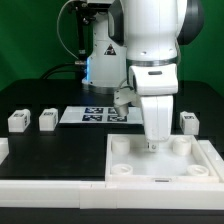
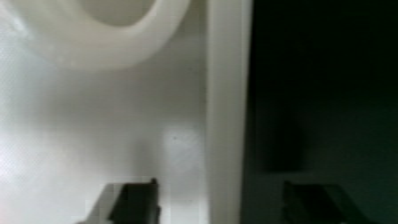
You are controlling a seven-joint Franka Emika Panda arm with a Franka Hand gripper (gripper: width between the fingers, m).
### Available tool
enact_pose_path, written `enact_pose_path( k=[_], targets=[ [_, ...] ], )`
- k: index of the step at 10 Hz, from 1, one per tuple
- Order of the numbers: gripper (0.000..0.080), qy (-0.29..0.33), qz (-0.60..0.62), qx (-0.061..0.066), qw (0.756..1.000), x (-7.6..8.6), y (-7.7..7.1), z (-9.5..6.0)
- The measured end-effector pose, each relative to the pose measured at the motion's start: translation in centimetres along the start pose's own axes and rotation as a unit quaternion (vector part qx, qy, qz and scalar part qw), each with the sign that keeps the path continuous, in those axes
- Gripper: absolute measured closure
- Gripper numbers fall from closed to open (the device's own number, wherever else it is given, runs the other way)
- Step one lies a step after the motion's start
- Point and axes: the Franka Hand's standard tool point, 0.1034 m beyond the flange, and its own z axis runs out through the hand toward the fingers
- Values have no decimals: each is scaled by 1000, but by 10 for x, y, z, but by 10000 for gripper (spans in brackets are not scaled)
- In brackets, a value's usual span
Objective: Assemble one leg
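Three small white legs with tags stand on the black table in the exterior view: two at the exterior view's left (image 1: pixel 18 121) (image 1: pixel 47 119) and one at its right (image 1: pixel 188 122). My gripper (image 1: pixel 152 147) points straight down at the far rim of the large white square tray-like part (image 1: pixel 205 152), between two of its round corner sockets. In the wrist view my gripper (image 2: pixel 224 205) is open and empty. Its dark fingers (image 2: pixel 128 203) stand one on each side of the tray part's rim (image 2: pixel 224 110) without touching it. A round socket (image 2: pixel 125 20) shows beyond.
The marker board (image 1: pixel 98 115) lies flat behind the tray part, in front of the arm's base. A low white rail (image 1: pixel 50 190) runs along the table's front, with a white piece (image 1: pixel 3 150) at the exterior view's left edge.
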Motion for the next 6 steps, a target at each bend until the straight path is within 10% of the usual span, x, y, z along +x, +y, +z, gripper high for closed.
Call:
enact_pose_path(
  k=[2, 6],
  targets=[
    [195, 0, 7, -2, 1000, 2, 2, -1],
    [151, 0, 18, -7, 1000, 7, 5, -6]
  ],
)
